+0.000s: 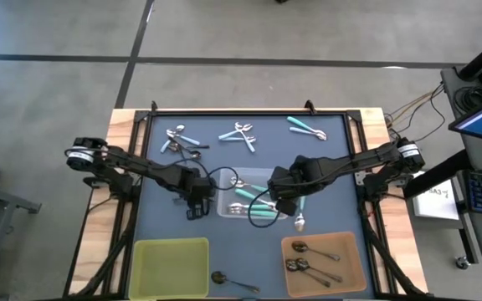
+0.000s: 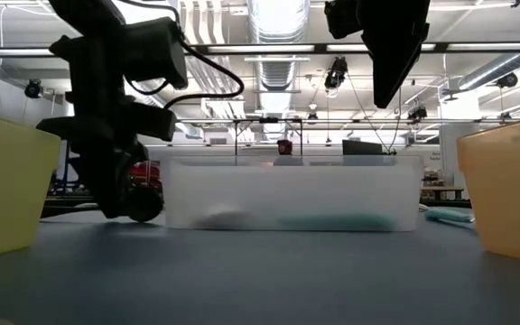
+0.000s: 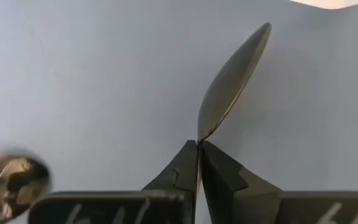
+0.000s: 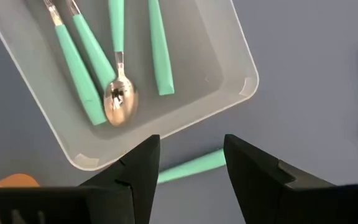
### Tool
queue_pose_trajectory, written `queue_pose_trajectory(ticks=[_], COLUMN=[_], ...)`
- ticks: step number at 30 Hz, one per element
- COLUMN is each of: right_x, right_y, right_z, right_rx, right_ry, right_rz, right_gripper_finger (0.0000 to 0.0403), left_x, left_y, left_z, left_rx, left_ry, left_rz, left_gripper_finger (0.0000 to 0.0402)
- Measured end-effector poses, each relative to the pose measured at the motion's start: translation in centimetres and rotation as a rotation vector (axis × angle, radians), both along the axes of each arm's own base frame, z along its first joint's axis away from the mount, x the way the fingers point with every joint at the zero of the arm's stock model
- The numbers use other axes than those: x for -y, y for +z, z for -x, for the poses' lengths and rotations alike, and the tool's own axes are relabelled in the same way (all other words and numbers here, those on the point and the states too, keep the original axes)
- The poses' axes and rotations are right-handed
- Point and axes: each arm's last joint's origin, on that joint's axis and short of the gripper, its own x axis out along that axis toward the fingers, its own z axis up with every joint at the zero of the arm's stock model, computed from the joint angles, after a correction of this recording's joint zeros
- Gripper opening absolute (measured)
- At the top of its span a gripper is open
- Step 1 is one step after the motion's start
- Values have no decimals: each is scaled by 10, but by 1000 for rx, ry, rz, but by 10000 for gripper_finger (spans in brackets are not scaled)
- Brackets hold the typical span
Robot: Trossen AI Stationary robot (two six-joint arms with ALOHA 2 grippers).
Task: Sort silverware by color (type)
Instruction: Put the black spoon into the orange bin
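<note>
Sorting step, mid-grasp: your left gripper (image 3: 199,144) is clenched on a dark spoon (image 3: 232,81) beside the clear bin (image 1: 224,209); your right gripper (image 4: 191,158), fingers released, hangs over a teal spoon (image 4: 191,166) outside that bin—lower, pinch its handle next.

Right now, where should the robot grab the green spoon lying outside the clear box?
By its teal handle, from straight above. It lies flat on the mat beside the clear bin, and the open right gripper hangs well above the handle.

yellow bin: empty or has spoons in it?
Empty. In the high view the yellow bin shows only bare floor, while the brown bin holds dark spoons. One dark spoon lies on the mat just outside it.
</note>
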Motion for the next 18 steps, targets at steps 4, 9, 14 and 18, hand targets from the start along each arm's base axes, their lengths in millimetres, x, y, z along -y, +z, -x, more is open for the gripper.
queue_pose_trajectory(ticks=[4, 9, 14, 18], right_x=[0, 0, 1, 1], right_y=[1, 3, -4, -19], right_z=[1, 2, 3, 3], right_rx=[4, 12, 11, 24], right_ry=[0, -1, -25, -38], right_rz=[-1, 3, 78, 71], right_gripper_finger=[171, 171, 171, 171], left_x=[-1, -1, -2, -3], left_y=[2, 12, 28, 45], left_z=[4, 7, 10, 16], left_rx=[-7, 32, 112, 193], left_ry=[52, 98, 154, 211], left_rz=[9, 23, 15, 9], left_gripper_finger=[0, 0, 0, 0])
